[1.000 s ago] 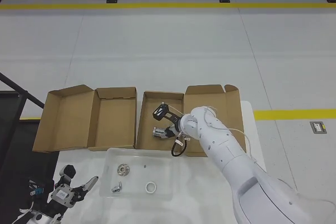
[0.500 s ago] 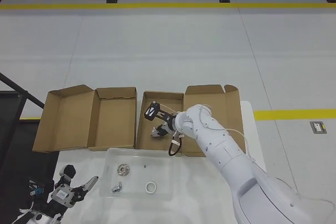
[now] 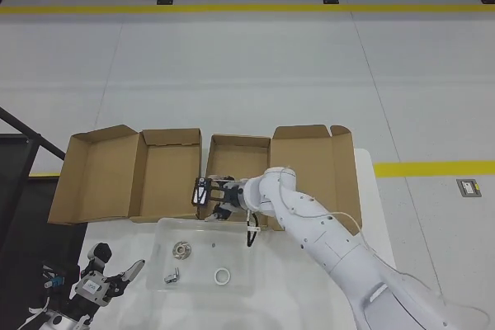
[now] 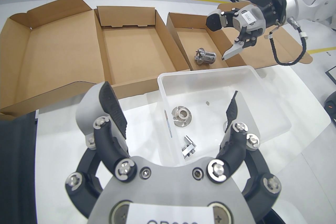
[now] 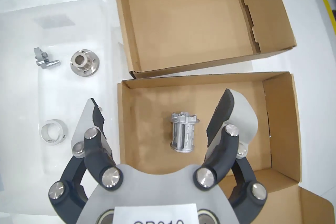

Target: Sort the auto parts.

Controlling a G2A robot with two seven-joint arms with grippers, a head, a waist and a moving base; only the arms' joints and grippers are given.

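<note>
Right gripper [image 5: 160,101] — jaws apart — over cylinder part [image 5: 183,134] in box [image 5: 281,130]

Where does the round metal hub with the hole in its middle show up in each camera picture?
Top view: the hub lies in the clear tray, toward the end near the empty cardboard box.
Left wrist view: the hub sits on the tray floor, just beyond the small bracket.
Right wrist view: the hub is in the tray, next to the bracket.
Shared landmark: the bracket, beside the hub in all three.
</note>
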